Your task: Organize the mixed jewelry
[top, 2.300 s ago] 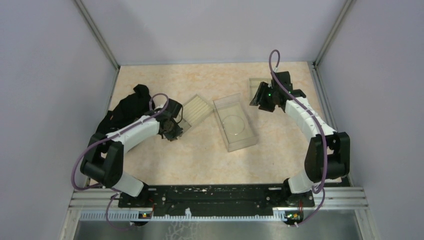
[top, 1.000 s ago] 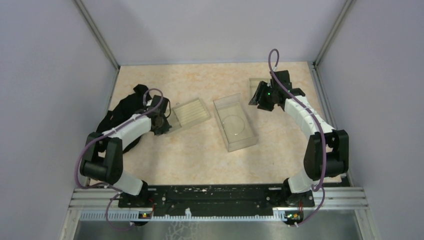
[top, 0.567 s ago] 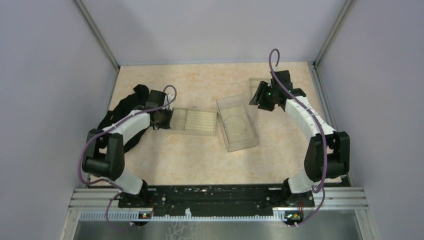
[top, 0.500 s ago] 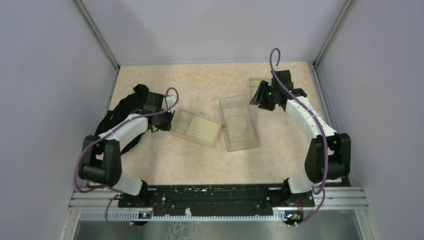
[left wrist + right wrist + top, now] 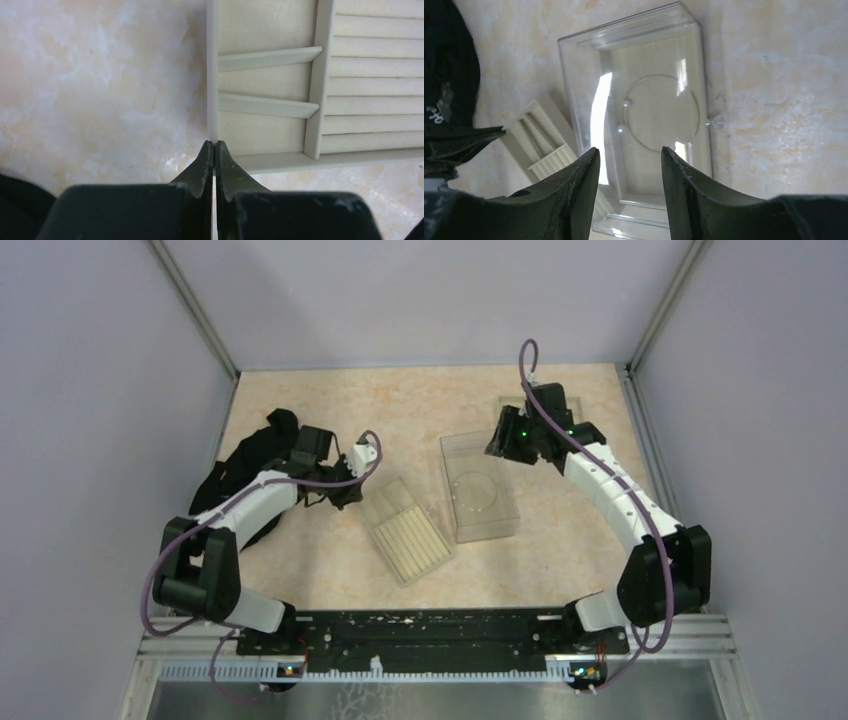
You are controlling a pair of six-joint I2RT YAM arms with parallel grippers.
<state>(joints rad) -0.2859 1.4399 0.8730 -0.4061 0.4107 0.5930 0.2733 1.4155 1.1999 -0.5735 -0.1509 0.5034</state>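
Observation:
A thin silver wire hoop lies inside the clear plastic box, with two small pearly beads at its left side. A tiny silver piece sits at the box's right wall. In the top view the hoop shows faintly in the box at mid-table. My right gripper is open and empty above the box's far end. My left gripper is shut on the rim of the beige ridged tray, at its corner.
The beige tray lies slanted left of the clear box and almost touches it. A black cloth lies at the left under my left arm. A pale flat piece shows at the back right, partly under my right wrist.
My left gripper has swung the beige tray round, so its long end now points toward the front. My right gripper has moved left, over the clear box's far end.

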